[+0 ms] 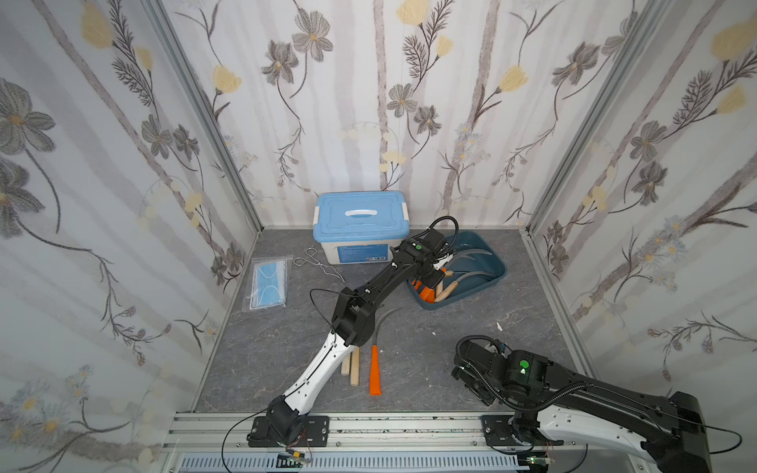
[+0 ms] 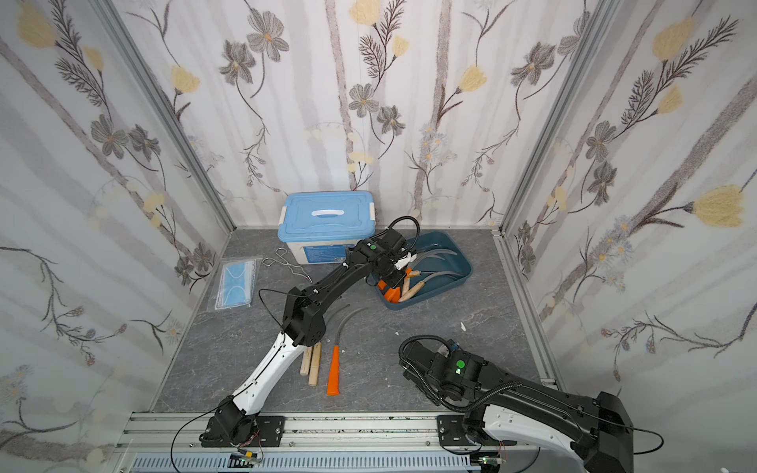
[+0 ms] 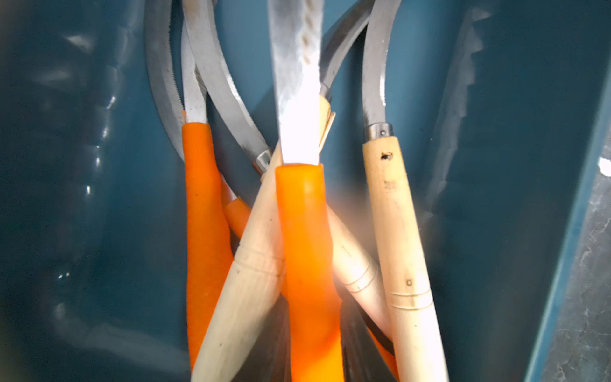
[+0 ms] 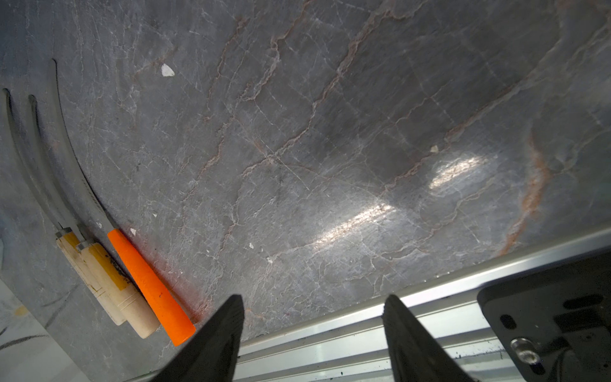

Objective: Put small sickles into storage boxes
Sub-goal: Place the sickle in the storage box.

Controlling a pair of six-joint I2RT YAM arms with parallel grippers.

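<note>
Reaching over the near end of the tray (image 1: 497, 270), the left tool (image 1: 431, 281) hides its own fingers in both top views. They are together, but I cannot tell whether on the centre orange-handled sickle (image 3: 304, 248). The left wrist view and both top views show the orange and wooden handles piled in the tray.

Right tool (image 4: 313, 301): fingers apart over the counter (image 4: 330, 132).

Three loose sickles (image 4: 132, 281) lie on the counter. The left arm (image 1: 319, 368) partly masks their blades from above; the right wrist view shows them whole.

Lidded box (image 1: 360, 221), wire tongs (image 1: 319, 264) and mask pack (image 1: 268, 286) sit beyond.

Teal storage box (image 1: 471, 295), rear right of surface (image 1: 450, 327), is holding several small sickles (image 1: 447, 291); left arm (image 1: 377, 286) is hanging over it. Three loose sickles (image 1: 375, 372) are lying front centre. Right arm (image 1: 524, 370) is sitting folded front right.
</note>
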